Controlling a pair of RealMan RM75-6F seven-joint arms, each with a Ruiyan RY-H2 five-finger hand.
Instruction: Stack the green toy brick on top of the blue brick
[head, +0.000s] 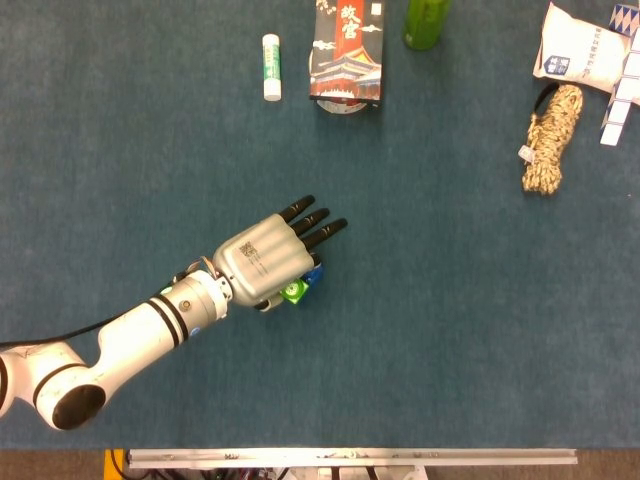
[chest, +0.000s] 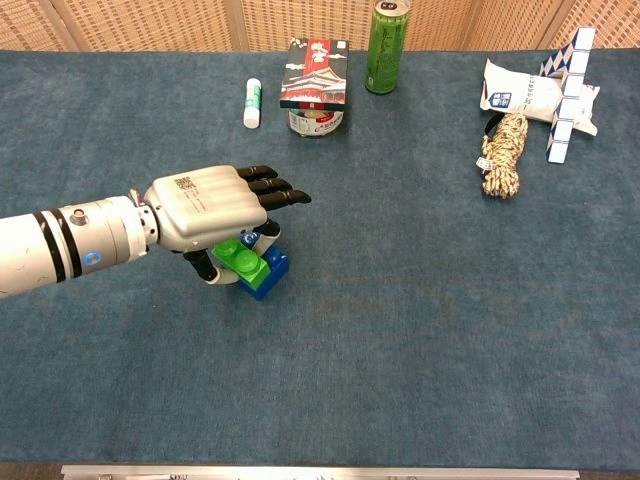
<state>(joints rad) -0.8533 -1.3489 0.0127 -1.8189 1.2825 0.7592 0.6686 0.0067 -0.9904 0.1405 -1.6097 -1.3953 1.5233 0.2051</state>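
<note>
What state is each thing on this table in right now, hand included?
Left hand: holds the green brick from above, fingers stretched forward.
Green brick: sits on the blue brick.
Blue brick: on the cloth, under the green one.
Can: upright.
Glue stick: lying flat.
Rope: coiled.
</note>
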